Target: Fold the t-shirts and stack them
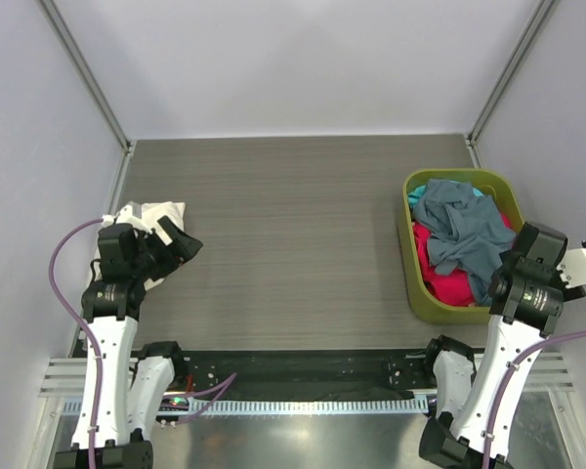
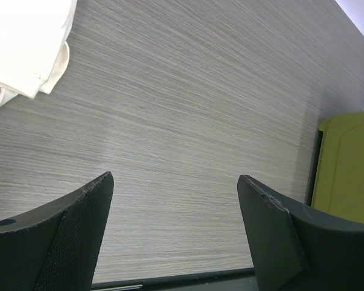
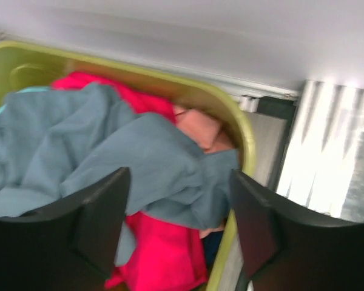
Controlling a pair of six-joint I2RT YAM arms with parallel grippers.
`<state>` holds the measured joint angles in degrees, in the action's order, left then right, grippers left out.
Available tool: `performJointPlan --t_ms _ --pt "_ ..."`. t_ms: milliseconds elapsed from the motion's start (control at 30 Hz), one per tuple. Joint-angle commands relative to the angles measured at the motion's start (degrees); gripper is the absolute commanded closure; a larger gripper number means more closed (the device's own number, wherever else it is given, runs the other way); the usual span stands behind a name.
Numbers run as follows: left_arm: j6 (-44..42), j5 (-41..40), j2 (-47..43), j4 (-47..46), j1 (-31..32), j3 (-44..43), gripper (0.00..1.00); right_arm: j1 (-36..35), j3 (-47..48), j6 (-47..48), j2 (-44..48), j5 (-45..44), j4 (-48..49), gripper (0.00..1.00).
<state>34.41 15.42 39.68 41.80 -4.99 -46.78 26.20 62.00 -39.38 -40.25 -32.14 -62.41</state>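
Note:
A folded cream t-shirt (image 1: pixel 148 216) lies at the table's left side, partly under my left arm, and its edge shows in the left wrist view (image 2: pixel 24 42). My left gripper (image 1: pixel 181 240) (image 2: pixel 176 179) stands open just right of it, with only bare tabletop between its fingers. The slate grey-blue t-shirt (image 1: pixel 459 230) (image 3: pixel 139 157) lies crumpled on top of a red-pink one (image 1: pixel 441 278) (image 3: pixel 164 254) in the olive-green basket (image 1: pixel 418 301), with a bit of teal (image 1: pixel 422 191) at the back. My right gripper (image 3: pixel 179 176) hangs open over the basket's near right corner, holding nothing.
The basket's rim (image 3: pixel 246 139) (image 2: pixel 346 163) stands at the table's right side. White walls and metal corner posts (image 1: pixel 83 73) enclose the table. A black strip and rail (image 1: pixel 303 376) run along the near edge, and purple cables (image 1: pixel 63 283) trail from the arms.

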Motion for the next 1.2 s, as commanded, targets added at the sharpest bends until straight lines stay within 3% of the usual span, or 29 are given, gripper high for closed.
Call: performJointPlan --t_ms 0,100,133,233,333,400,433,567,667,933,1067,1167 --pt "-0.66 0.93 -0.22 -2.16 0.16 -0.15 0.16 -0.18 3.13 4.91 0.61 11.32 4.74 0.25" --pt "-0.66 0.75 -0.22 -2.25 0.16 -0.06 0.16 -0.18 3.83 5.55 -0.26 28.49 9.58 0.19" --pt "-0.66 0.75 -0.13 -2.25 0.16 -0.06 0.16 -0.18 3.83 4.49 -1.05 40.46 12.37 0.19" --pt "-0.58 0.31 -0.31 -2.25 0.16 0.03 0.16 -0.70 2.70 0.53 -3.43 51.70 20.88 0.20" --pt "-0.49 -0.30 -0.57 -2.34 0.16 0.03 0.16 -5.16 3.56 -0.17 -6.50 53.93 26.62 0.20" --pt "-0.40 -0.65 -0.83 -2.16 0.16 0.03 0.16 -11.22 6.28 0.43 -11.65 51.05 27.08 0.19" --pt "-0.31 -0.92 -0.83 -2.25 0.25 0.03 0.16 -20.22 9.08 1.14 -13.69 47.47 26.30 0.19" --pt "-0.22 -2.32 -0.48 -1.99 0.07 -0.06 0.16 -41.77 16.30 3.87 -26.61 25.97 21.03 0.17" --pt "-0.14 -2.94 -0.31 -1.64 0.16 -0.15 0.16 -48.32 16.23 3.43 -34.09 22.75 20.92 0.16" --pt "0.04 -4.26 -0.40 -1.20 0.16 -0.24 0.17 -51.24 11.85 2.47 -48.16 17.13 23.21 0.16" --pt "0.04 -4.43 -0.22 -1.11 0.16 -0.24 0.16 -49.93 2.27 -0.52 -45.72 10.70 24.09 0.12" --pt "0.04 -4.52 -0.22 -1.02 0.07 -0.24 0.16 -41.17 -8.27 -0.18 -40.01 16.04 28.82 0.09"
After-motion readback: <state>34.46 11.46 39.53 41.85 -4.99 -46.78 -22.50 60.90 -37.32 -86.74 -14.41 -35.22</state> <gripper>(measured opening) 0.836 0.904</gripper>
